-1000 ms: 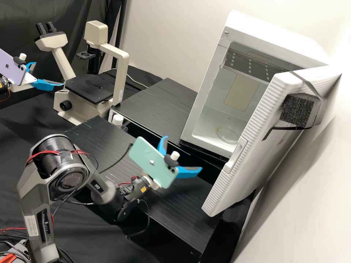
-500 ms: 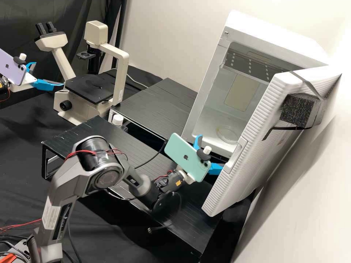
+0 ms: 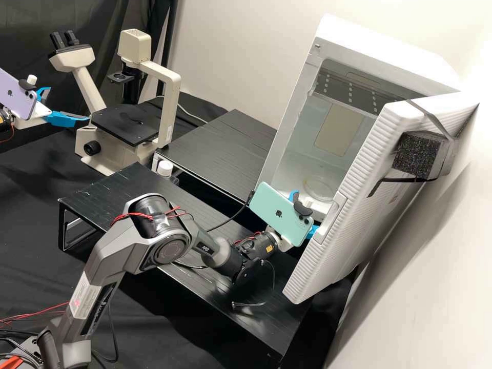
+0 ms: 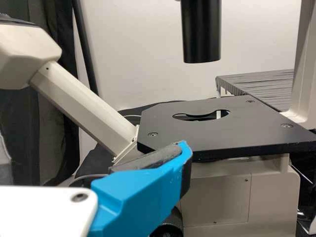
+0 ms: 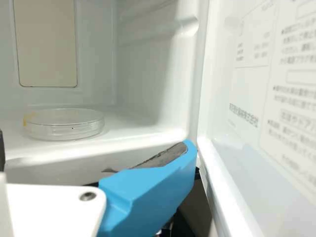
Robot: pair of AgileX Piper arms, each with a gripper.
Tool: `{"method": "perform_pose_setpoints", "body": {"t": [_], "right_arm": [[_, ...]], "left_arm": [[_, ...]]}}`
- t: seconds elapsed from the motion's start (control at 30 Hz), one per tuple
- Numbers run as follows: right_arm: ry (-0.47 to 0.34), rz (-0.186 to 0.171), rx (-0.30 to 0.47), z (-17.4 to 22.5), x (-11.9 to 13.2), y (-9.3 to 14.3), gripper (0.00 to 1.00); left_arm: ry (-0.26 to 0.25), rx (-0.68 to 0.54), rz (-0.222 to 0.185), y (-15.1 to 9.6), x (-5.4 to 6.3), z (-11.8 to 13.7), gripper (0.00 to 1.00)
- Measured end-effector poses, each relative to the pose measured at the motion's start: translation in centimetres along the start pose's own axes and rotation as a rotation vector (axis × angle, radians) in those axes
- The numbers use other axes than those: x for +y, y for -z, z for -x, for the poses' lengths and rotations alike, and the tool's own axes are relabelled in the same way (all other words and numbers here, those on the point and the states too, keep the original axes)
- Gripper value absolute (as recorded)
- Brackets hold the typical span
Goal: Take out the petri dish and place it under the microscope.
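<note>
I have my right gripper [image 3: 306, 211] wide near the petri dish [image 5: 64, 124] inside the fridge [image 3: 384, 59], my left gripper [image 3: 69, 103] wide beside the microscope [image 3: 171, 102].

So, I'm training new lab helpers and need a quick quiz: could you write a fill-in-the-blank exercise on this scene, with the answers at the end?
1. The clear, round petri dish rests inside the white ____.
2. The ribbed white door stands ____.
3. The left gripper is near the cream-coloured ____.
4. The flat specimen stage is coloured ____.

Missing words: fridge; open; microscope; black.
</note>
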Motion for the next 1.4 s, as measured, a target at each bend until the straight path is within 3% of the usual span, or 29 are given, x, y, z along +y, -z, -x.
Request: {"method": "perform_pose_setpoints", "body": {"t": [0.33, 0.53, 0.73, 1.07, 1.4], "right_arm": [[-0.017, -0.013, 0.028, 0.0, 1.0, 2.0, 1.0], [-0.02, -0.079, 0.047, -0.8, 1.8, 3.3, 1.0], [0.044, -0.102, 0.079, -2.7, 1.4, 4.3, 1.0], [0.114, -0.091, 0.004, -4.7, -0.4, 2.7, 1.0], [0.143, -0.072, 0.016, -5.4, -1.2, 3.3, 1.0]], "left_arm": [[0.0, 0.0, 0.0, 0.0, 0.0, 0.0, 1.0], [0.0, 0.0, 0.0, 0.0, 0.0, 0.0, 1.0], [0.0, 0.0, 0.0, 0.0, 0.0, 0.0, 1.0], [0.0, 0.0, 0.0, 0.0, 0.0, 0.0, 1.0], [0.0, 0.0, 0.0, 0.0, 0.0, 0.0, 1.0]]}}
